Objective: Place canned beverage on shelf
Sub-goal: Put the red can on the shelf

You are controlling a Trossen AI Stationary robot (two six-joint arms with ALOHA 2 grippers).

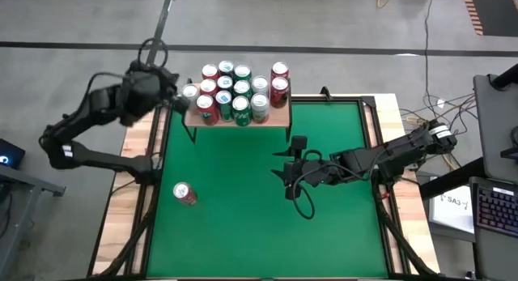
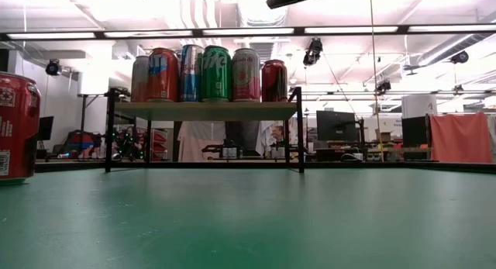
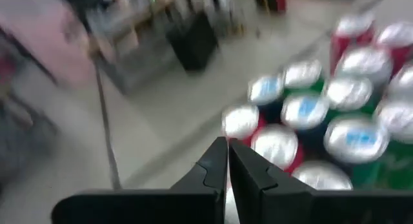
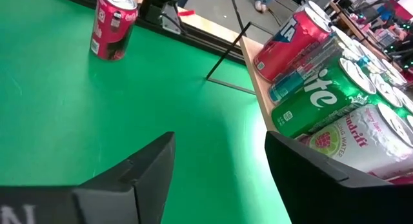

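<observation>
Canned beverage [image 1: 184, 193] left to place: 1 red can standing alone on the green table [image 1: 243, 232], near-left area, well apart from the shelf [image 1: 279, 116].

High view: shelf at the table's far edge already carries approx 12 cans [image 1: 235, 91]. Left gripper [image 1: 174, 101] sits at the shelf's left end beside a silver-topped can [image 1: 190, 91]. Right gripper [image 1: 285, 169] hovers mid-table, holding nothing.

Low view: shelf cans in a row; lone red can at the left edge, upright; right gripper seen at the top edge.

Left wrist view: jaws pressed shut, nothing between them, can tops just beyond.

Right wrist view: jaws partly open, empty, red can ahead.

Judgement: most done; 1 can remains, and the right arm looks likeliest to fetch it.
</observation>
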